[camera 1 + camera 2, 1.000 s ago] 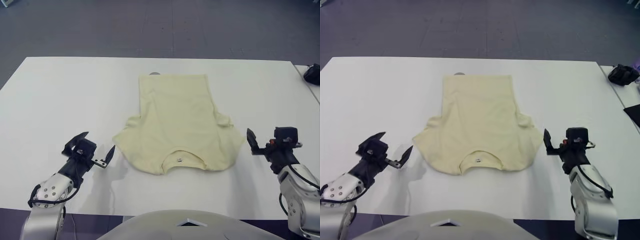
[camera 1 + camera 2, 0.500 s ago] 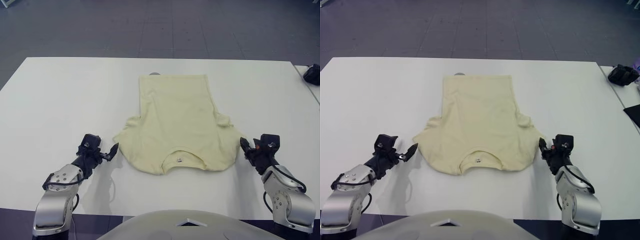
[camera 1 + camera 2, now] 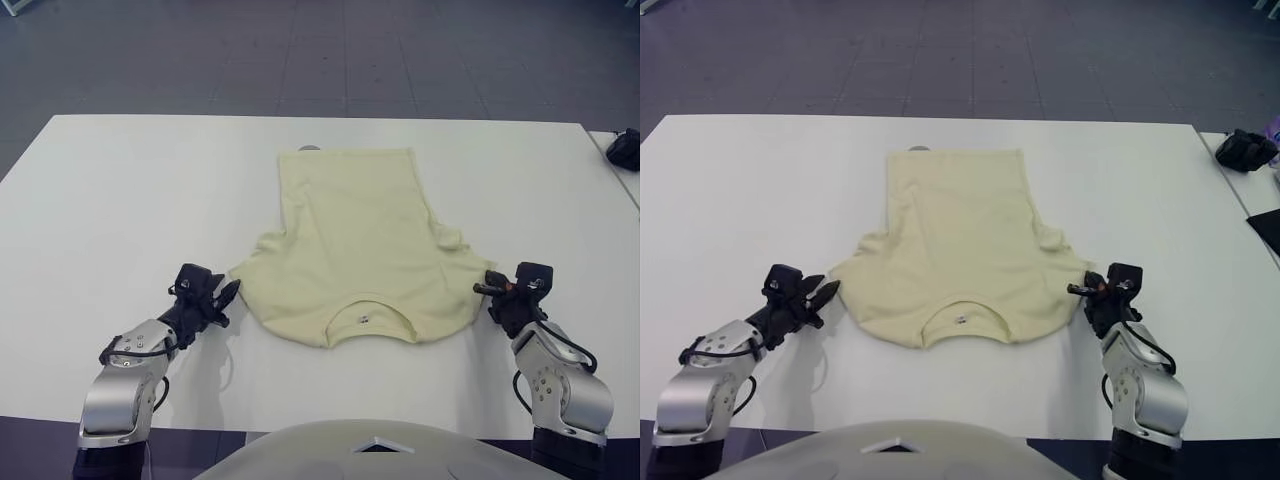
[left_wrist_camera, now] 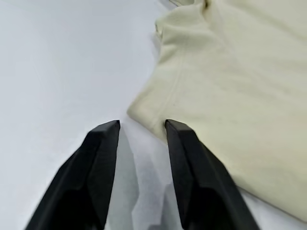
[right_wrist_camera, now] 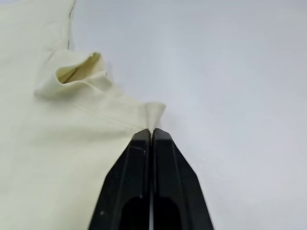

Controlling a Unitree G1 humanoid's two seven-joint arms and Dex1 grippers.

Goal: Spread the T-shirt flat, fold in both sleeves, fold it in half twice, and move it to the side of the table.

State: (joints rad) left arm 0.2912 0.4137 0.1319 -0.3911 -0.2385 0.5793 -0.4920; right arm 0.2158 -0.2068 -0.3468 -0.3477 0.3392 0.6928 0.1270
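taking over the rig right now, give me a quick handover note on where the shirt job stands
Left tool: open, tips low on the table at the near left corner of the T-shirt, not closed on it.
Right tool: shut at the near right corner, where the cloth is puckered at the tips, so it seems to pinch the edge.
T-shirt: mid-table, collar toward the robot, body mostly flat, sleeves bunched up.
Done: nothing folded.
Left: close the left tool on its corner, pull the shirt flat, fold in both sleeves, fold in half twice, move it to the table's side.
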